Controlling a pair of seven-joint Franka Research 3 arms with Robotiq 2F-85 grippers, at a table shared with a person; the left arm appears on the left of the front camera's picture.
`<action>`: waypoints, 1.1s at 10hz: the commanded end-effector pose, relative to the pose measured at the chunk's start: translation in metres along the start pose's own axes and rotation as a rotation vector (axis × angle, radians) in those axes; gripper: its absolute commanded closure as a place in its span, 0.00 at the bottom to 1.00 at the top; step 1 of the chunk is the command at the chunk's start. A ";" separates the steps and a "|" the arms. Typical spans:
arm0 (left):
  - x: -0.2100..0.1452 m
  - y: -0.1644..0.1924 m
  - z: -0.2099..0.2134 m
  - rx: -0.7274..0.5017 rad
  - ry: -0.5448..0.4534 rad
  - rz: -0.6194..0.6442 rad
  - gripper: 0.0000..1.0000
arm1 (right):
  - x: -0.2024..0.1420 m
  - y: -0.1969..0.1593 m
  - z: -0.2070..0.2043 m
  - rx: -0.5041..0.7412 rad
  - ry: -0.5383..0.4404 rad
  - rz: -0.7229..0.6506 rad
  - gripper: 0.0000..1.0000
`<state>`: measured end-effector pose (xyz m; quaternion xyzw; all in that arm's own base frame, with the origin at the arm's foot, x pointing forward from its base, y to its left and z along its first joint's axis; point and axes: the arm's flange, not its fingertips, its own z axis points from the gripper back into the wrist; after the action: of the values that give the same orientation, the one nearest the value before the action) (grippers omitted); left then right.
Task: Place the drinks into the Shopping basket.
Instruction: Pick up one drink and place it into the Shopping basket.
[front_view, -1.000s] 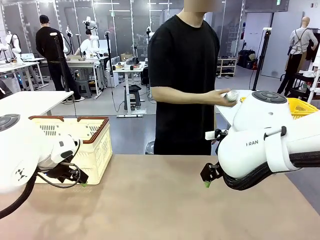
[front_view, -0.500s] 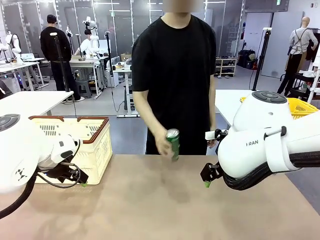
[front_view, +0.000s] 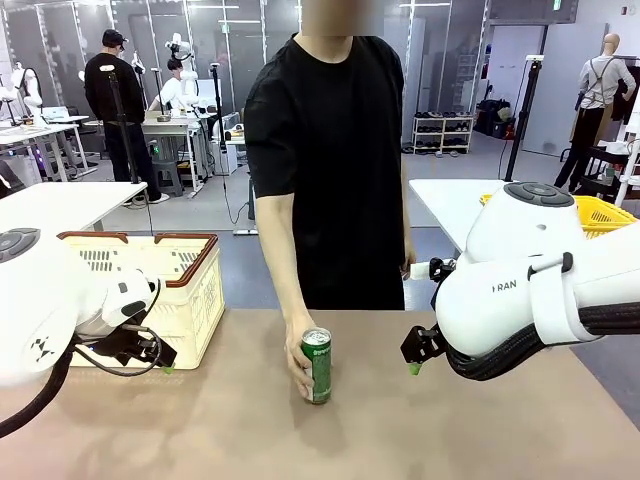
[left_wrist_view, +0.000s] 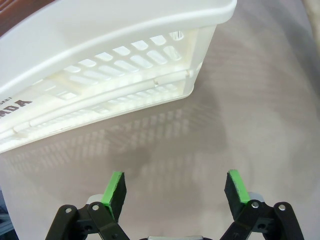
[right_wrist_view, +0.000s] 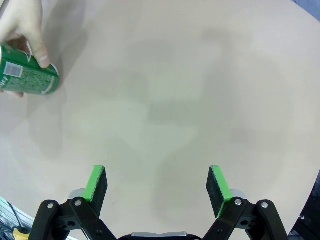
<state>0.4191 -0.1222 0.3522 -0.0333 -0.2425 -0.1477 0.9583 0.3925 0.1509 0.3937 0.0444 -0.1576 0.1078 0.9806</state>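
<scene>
On the tan table (front_view: 480, 430), a person's hand (front_view: 296, 364) holds a slim green metal can (front_view: 319, 368) upright. Left gripper (left_wrist_view: 176, 185) and right gripper (right_wrist_view: 156, 182) both gape wide, empty.

Pale grey floor (front_view: 195, 215), white worktables (front_view: 60, 205), glass-panelled back wall (front_view: 245, 30), low shelf rack (front_view: 440, 135)

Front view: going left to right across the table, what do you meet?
basket → can → right gripper
</scene>
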 end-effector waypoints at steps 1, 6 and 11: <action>-0.001 0.002 0.000 0.001 0.002 0.004 0.00 | 0.000 -0.001 0.000 0.001 0.000 -0.002 0.00; -0.001 0.002 0.000 0.001 0.002 0.004 0.00 | 0.000 -0.001 0.000 0.001 0.000 -0.002 0.00; 0.002 -0.034 0.018 -0.078 0.017 -0.058 0.00 | 0.000 -0.001 0.000 0.001 0.000 -0.002 0.00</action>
<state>0.4123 -0.1408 0.3557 -0.0410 -0.2414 -0.1636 0.9556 0.3925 0.1509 0.3938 0.0445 -0.1577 0.1077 0.9806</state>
